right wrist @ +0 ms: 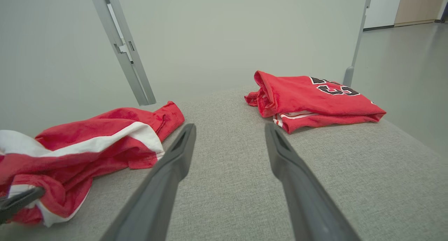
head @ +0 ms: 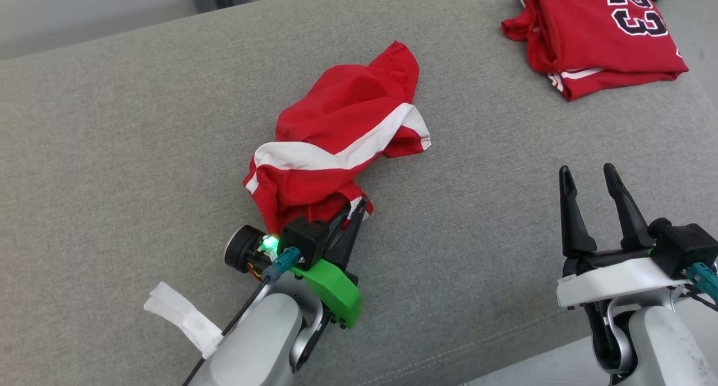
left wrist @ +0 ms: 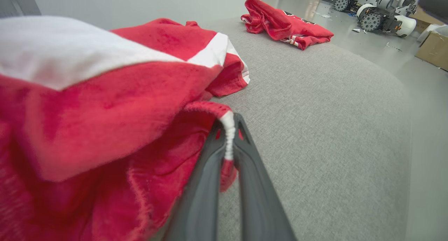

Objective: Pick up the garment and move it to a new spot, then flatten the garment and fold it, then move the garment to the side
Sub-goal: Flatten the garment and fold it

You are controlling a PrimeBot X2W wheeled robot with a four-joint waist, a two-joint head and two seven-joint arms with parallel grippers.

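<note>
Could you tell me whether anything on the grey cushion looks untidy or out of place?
The white-striped red garment lies crumpled in a heap, its edge pinched in the left gripper; the numbered jersey far right is neatly folded.

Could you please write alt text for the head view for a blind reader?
The left claw is shut on the near edge of a crumpled red garment on a grey fabric surface; the right claw stands open, a folded red jersey beyond.
</note>
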